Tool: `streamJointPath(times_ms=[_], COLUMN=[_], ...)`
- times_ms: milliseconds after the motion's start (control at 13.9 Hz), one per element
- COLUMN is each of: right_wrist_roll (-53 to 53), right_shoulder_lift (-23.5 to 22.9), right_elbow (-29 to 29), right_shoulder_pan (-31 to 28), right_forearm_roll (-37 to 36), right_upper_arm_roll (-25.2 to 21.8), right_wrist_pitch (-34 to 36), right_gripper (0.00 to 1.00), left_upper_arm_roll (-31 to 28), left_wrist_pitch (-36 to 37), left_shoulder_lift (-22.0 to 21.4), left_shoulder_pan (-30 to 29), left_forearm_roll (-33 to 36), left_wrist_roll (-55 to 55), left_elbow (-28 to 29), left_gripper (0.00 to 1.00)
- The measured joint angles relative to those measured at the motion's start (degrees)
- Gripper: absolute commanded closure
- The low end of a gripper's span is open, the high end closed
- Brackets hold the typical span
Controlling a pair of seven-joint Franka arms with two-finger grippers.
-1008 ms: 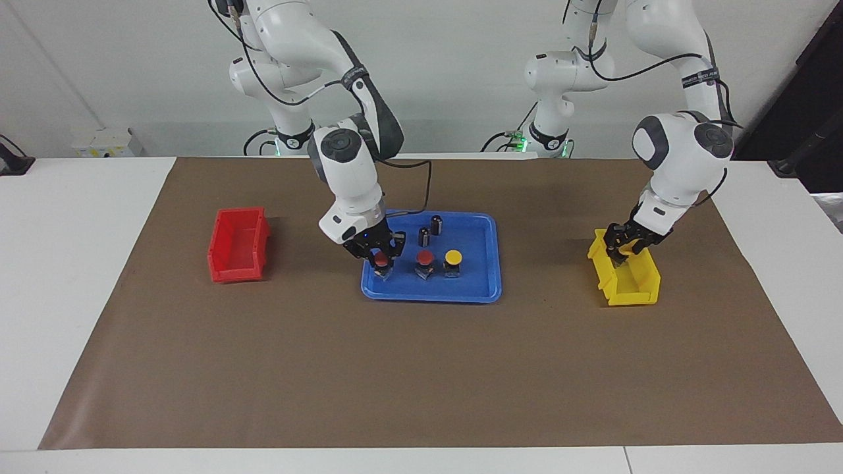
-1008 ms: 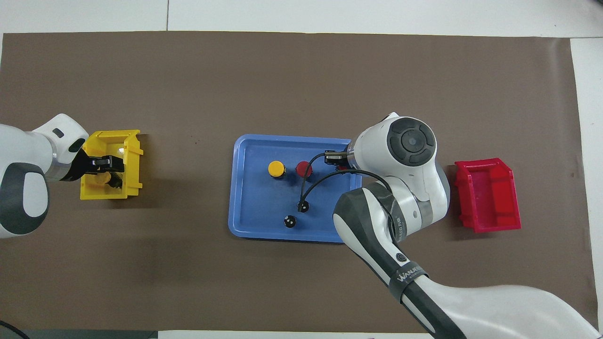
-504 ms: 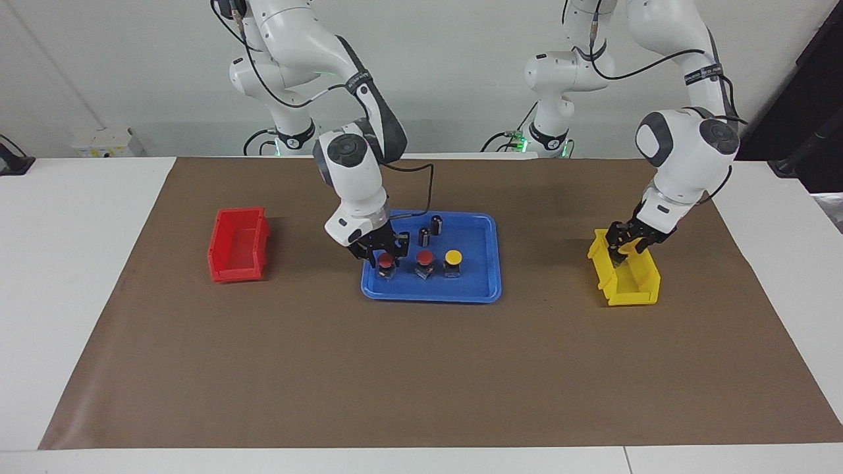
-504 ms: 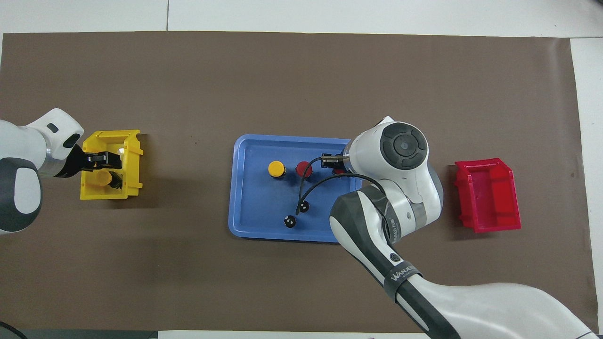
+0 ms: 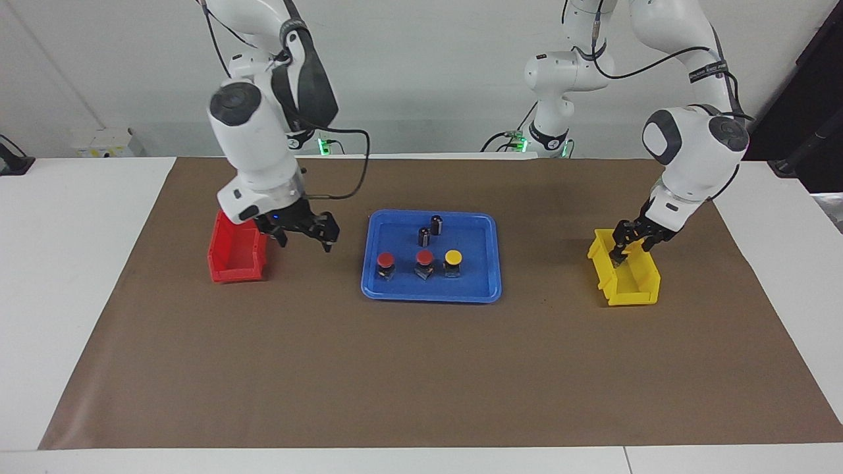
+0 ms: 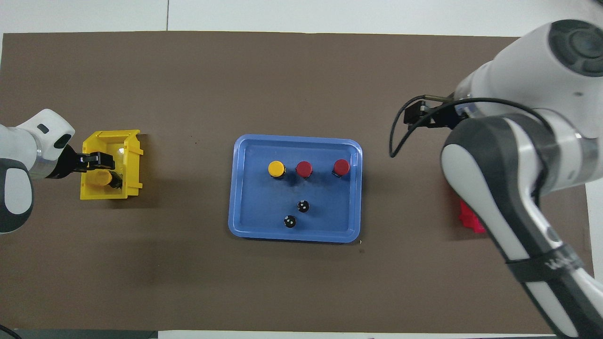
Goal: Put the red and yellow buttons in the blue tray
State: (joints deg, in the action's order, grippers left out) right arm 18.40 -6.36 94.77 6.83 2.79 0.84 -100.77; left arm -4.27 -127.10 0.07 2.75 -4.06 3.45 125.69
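The right gripper [image 5: 304, 232] hangs open and empty between the red bin [image 5: 237, 247] and the blue tray [image 5: 431, 293]. The left gripper [image 5: 627, 249] is in the yellow bin [image 5: 625, 280], part open above a yellow button [image 6: 101, 179]. One tray holds two red buttons [image 5: 386, 259], one yellow button [image 5: 453, 256] and two dark cylinders [image 5: 436, 224]. The right arm's band reads "WANJE".

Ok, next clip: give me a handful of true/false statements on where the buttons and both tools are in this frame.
1. Three buttons stand in the blue tray. True.
2. The last yellow button lies on the brown mat. False: it is in the yellow bin.
3. The right tool holds a red button. False: it is open and empty, beside the red bin.
4. The left tool is at the yellow bin. True.
5. Two dark cylinders stand in the tray. True.
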Motion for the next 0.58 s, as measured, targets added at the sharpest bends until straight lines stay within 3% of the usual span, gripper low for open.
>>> streamJointPath(times_ms=[288, 360, 432, 504, 576], right_wrist_roll=[-9.81, -12.99, -16.37, -19.13, -20.48], right_shoulder_lift=[4.99, 5.35, 5.4, 5.39, 5.38], right_elbow=[-3.15, -4.6, -5.83, -6.41, -6.44], right_shoulder_pan=[-8.08, -9.89, -11.87, -13.6, -14.51], right_forearm_roll=[-0.35, -0.53, -0.57, -0.96, -1.74], right_upper_arm_roll=[-0.06, -0.04, -0.03, -0.08, -0.12], right_wrist_pitch=[9.98, 11.95, 13.08, 13.42, 13.5], right_gripper=[0.0, 0.0, 0.0, 0.0, 0.0], left_upper_arm_roll=[0.15, 0.17, 0.18, 0.18, 0.18], left_wrist_pitch=[-1.63, -2.32, -2.87, -3.34, -3.67], left_shoulder_lift=[0.03, 0.06, 0.14, 0.24, 0.3], left_shoulder_pan=[-0.01, 0.0, 0.0, -0.01, -0.01], left_forearm_roll=[0.0, 0.0, 0.0, 0.0, 0.0], left_wrist_roll=[0.07, 0.15, 0.39, 0.56, 0.63], left_elbow=[2.16, 2.65, 2.97, 3.09, 3.09], left_gripper=[0.28, 0.4, 0.85, 0.98, 0.99])
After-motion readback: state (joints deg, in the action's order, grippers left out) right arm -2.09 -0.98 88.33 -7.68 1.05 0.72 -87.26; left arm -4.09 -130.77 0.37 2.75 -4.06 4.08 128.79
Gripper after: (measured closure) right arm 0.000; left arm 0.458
